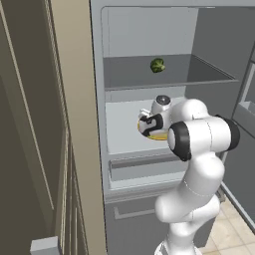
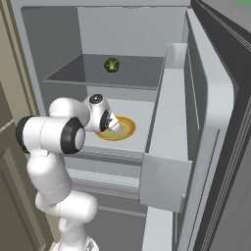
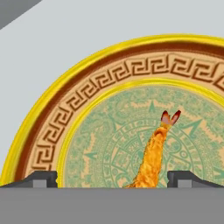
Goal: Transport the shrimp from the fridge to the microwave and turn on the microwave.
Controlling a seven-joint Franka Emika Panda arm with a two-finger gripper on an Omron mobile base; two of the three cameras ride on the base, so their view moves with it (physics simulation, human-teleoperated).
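The shrimp (image 3: 153, 157) is lying at the plate's (image 3: 87, 100) centre, lower middle of the hand view, long axis running bottom to top, tail fins pointing up. The gripper (image 3: 113, 178) is standing wide open, holding nothing, its tips flanking the shrimp. The plate is sitting on the fridge's (image 2: 147, 117) middle shelf; broccoli (image 2: 112, 64) is sitting above.

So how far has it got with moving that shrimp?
Early days. Done: the fridge door is open and the arm has reached in over the plate. In hand: the open gripper straddles the shrimp, which lies on the plate, not yet grasped. Left: grip it, carry it to the microwave, and switch that on.
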